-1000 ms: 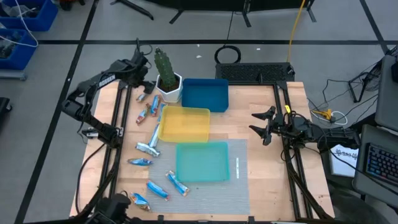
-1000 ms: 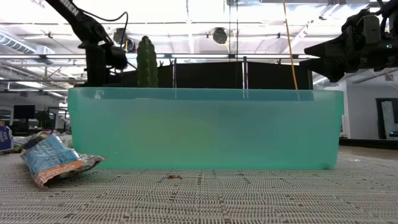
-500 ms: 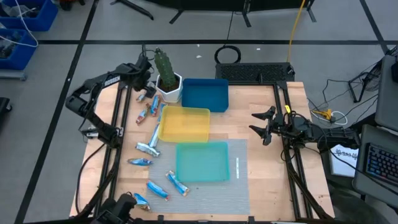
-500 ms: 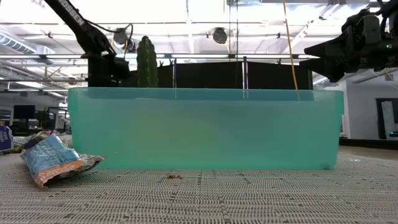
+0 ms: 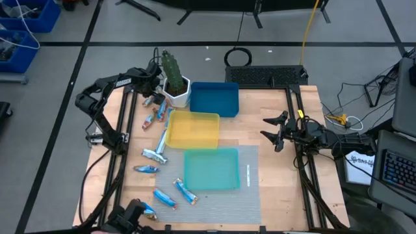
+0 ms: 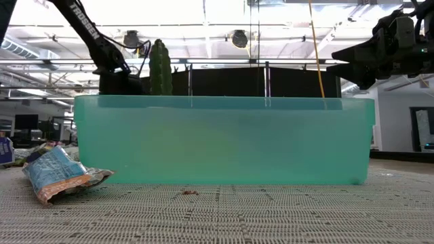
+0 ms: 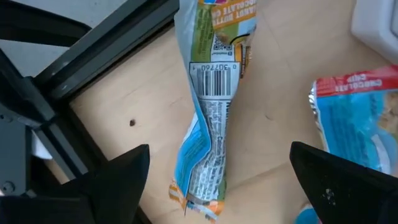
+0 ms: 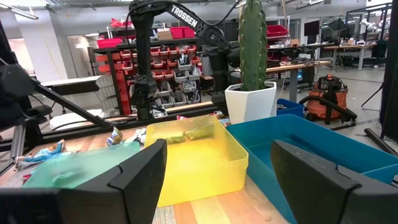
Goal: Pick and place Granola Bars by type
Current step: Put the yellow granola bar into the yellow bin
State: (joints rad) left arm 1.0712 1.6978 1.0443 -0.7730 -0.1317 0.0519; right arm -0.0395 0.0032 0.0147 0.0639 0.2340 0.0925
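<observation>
Covering most of the scene is the light wooden surface, with a grey woven mat on its near part. Three rectangular plastic trays lie in a row down the middle: the dark blue tray at the far end, the yellow tray next, and the teal tray on the mat. A green cactus in a white pot stands just beside the blue tray.

The left hand hovers at the far left corner beside the pot, its fingers spread wide and holding nothing; between them one foil-wrapped granola bar lies on the wood. The right hand waits open above the right side, also empty.

The other small blue and silver granola bars are scattered along the left side of the trays; none is in a tray.
</observation>
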